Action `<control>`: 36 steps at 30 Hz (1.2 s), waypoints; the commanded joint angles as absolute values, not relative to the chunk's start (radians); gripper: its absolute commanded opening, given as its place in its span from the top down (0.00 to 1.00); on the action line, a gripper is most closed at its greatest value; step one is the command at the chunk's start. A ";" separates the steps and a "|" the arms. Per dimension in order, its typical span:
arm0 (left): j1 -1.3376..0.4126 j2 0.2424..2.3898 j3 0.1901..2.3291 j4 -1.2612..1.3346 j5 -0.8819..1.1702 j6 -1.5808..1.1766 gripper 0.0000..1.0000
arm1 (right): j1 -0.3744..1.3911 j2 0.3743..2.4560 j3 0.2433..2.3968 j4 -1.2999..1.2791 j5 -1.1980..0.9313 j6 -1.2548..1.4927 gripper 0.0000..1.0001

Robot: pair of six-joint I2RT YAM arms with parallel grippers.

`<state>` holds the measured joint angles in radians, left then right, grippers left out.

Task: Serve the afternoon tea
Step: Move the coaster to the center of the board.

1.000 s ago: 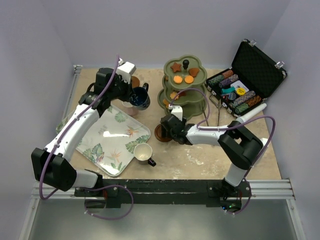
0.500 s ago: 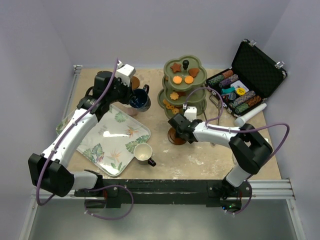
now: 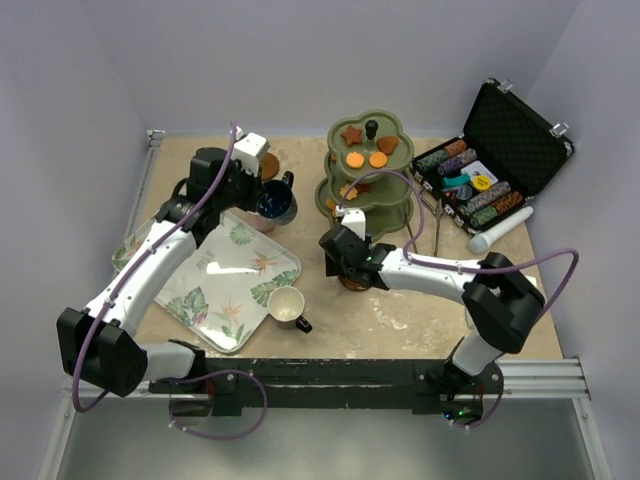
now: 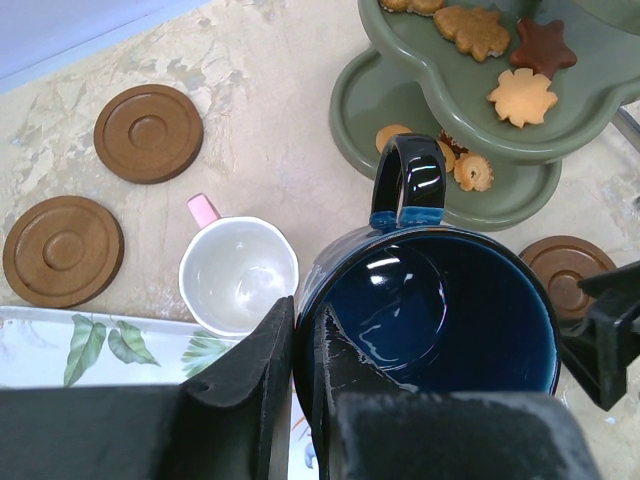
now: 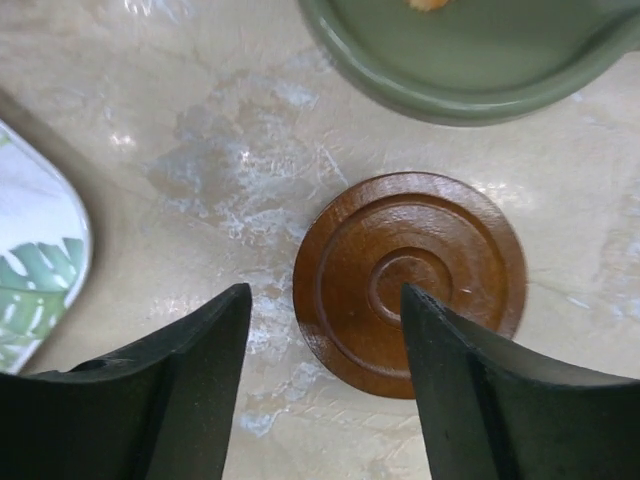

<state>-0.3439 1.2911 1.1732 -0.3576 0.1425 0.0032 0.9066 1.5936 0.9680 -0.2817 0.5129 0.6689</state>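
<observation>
Leaf tray L, chip case R

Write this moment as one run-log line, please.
left gripper: shut on navy cup rim | right gripper: open, above saucer by stand

Legible text, labels, brands, numbers, signs: none in any view. Black case, far right: the poker chips and a small yellow piece among them are too small to read.

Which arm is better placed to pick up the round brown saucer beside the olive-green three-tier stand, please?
The right arm: the right hand hangs open directly over the round brown saucer, whereas the left hand is shut on the rim of the navy glazed cup.
</observation>
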 commanded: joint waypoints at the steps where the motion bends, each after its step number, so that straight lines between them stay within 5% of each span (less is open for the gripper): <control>1: -0.348 1.239 1.183 -0.241 0.141 -0.012 1.00 | 0.904 1.626 0.957 -0.201 0.453 0.635 0.38; 36: -0.348 1.200 1.167 -0.222 0.150 -0.012 1.00 | 0.667 1.634 0.890 -0.382 0.543 0.710 0.60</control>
